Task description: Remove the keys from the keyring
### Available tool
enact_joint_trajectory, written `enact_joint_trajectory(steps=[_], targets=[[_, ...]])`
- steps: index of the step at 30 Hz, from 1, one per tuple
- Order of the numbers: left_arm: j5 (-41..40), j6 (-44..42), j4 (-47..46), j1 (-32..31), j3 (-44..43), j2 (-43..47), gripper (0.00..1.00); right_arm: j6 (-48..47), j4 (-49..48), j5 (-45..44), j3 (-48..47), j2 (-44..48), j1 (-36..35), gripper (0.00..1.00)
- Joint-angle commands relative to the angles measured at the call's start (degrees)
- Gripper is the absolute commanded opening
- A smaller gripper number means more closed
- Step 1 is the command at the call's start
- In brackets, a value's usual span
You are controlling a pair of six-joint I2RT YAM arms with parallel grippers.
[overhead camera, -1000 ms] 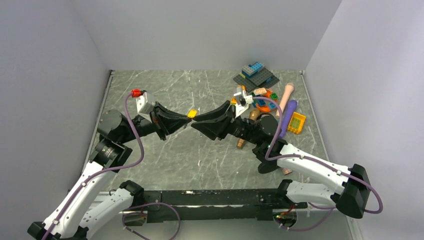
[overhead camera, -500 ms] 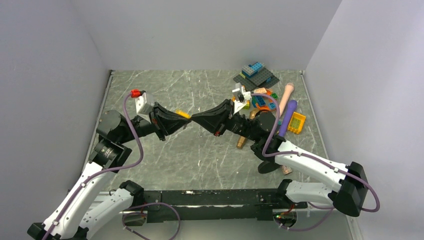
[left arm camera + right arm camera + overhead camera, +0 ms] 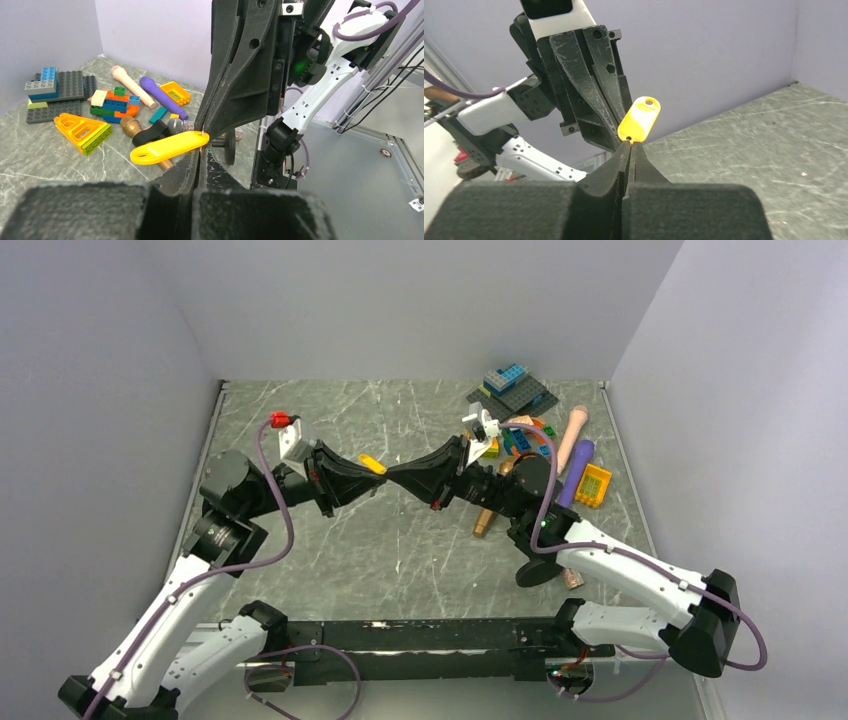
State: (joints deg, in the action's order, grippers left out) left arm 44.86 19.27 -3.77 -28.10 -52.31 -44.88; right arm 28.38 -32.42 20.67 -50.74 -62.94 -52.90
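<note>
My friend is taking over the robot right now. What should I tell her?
Left gripper: shut on the thin keyring at one end of the yellow flat plastic key tag, held in mid-air.
Right gripper: shut, tip to tip with the left one at that same end. The thin wire keyring is too small to make out clearly.
Done: tag is off the table.
Left: nothing looks separated yet, so work the keys off the ring.

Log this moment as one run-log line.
Left claw: shut on keyring of yellow key tag | right claw: shut on keyring by tag's end | both above table
</note>
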Motion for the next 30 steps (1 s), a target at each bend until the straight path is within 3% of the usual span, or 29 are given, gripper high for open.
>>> enact_joint_trajectory(steps=[1,13,20,30], targets=[[4.75,-1.07,1.72,-0.37,-2.89,-4.59,0.00,-5.38,10.69,3.28,-6.77,0.97,-0.88,0.00],[12.84,-0.64,2.36,-0.61,-4.83,-12.65,0.00,-15.64,30.61,4.78,-10.67,2.61,-0.98,0.00],[15.42,-0.66,2.16,-1.75,-4.93,-13.92,0.00,-18.81,36.12,4.75,-10.27,3.94,-0.97,0.00],[18.49,-5.39,8.85,-7.23,-7.37,-16.74,0.00,-24.43,45.97,3.71,-11.80,4.10,-0.97,0.00]])
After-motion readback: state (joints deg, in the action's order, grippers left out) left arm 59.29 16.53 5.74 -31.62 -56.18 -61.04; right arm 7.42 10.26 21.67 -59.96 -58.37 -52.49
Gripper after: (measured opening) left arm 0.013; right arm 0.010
